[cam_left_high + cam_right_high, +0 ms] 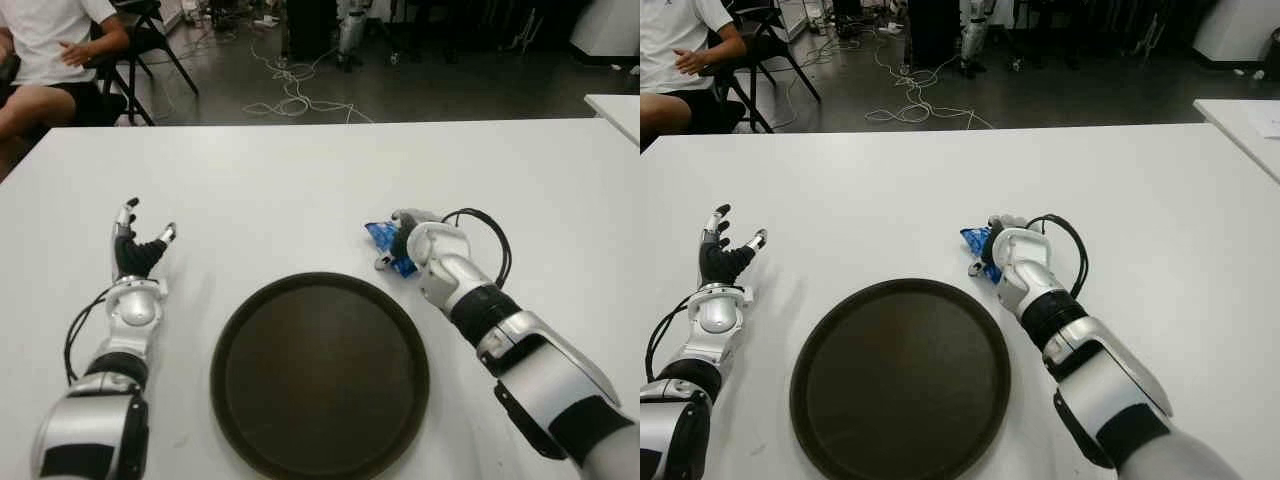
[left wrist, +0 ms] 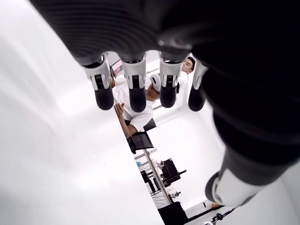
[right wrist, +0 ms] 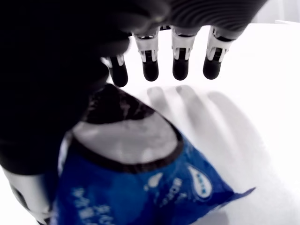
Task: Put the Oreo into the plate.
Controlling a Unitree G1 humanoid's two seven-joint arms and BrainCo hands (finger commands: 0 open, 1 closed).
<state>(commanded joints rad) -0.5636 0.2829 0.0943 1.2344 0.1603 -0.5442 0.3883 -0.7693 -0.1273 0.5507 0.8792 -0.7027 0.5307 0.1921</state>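
Observation:
The Oreo (image 1: 383, 238) is a small blue packet lying on the white table (image 1: 300, 180), just past the far right rim of the round dark plate (image 1: 222, 345). My right hand (image 1: 398, 243) hovers over the packet from the right, open. In the right wrist view its fingers (image 3: 180, 61) reach out straight beyond the Oreo (image 3: 140, 183), which sits under the palm, and their shadow falls on the table. The plate holds nothing. My left hand (image 1: 138, 238) shows left of the plate, open, with its fingers (image 2: 136, 93) spread and pointing up.
A person (image 1: 45, 50) sits on a chair beyond the table's far left corner. Cables (image 1: 290, 95) lie on the floor behind the table. Another white table's corner (image 1: 615, 105) shows at the right edge.

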